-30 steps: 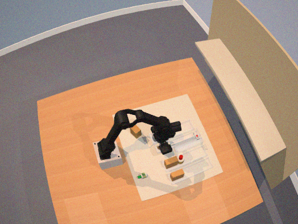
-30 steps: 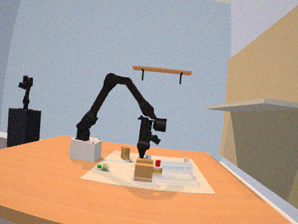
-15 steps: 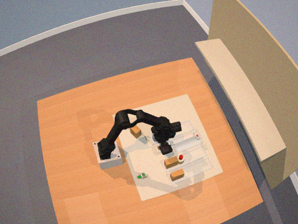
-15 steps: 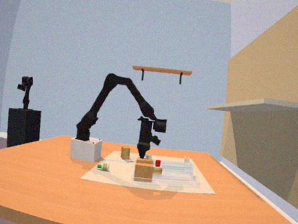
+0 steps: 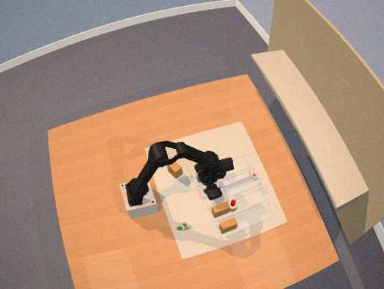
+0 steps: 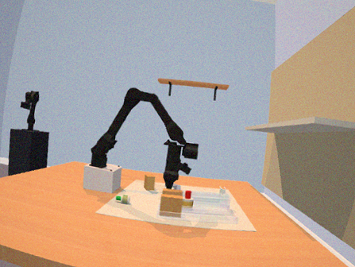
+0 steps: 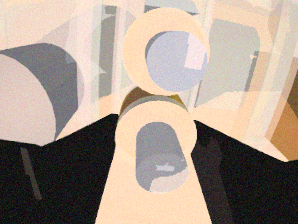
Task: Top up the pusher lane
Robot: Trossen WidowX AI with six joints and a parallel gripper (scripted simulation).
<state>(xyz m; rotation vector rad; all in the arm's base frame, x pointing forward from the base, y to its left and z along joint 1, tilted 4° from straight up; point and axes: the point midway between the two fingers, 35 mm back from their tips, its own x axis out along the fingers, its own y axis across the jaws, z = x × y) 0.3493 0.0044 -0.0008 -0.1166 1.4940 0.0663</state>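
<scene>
My gripper points down at the front of the clear lanes, shut on a jar with a grey lid and pale shoulder, upright between the black fingers. Right behind it in the wrist view stands a second jar with a grey-blue lid, a pale shoulder and a brown and yellow side, between clear lane walls. The held jar overlaps it in view; I cannot tell whether they touch. The pusher plate, front stop and held jar's base are hidden or unclear.
A large grey cylinder stands close on the left. A red-capped jar and tan blocks are in neighbouring lanes. A green-capped jar lies on the mat. Another tan block stands near the arm.
</scene>
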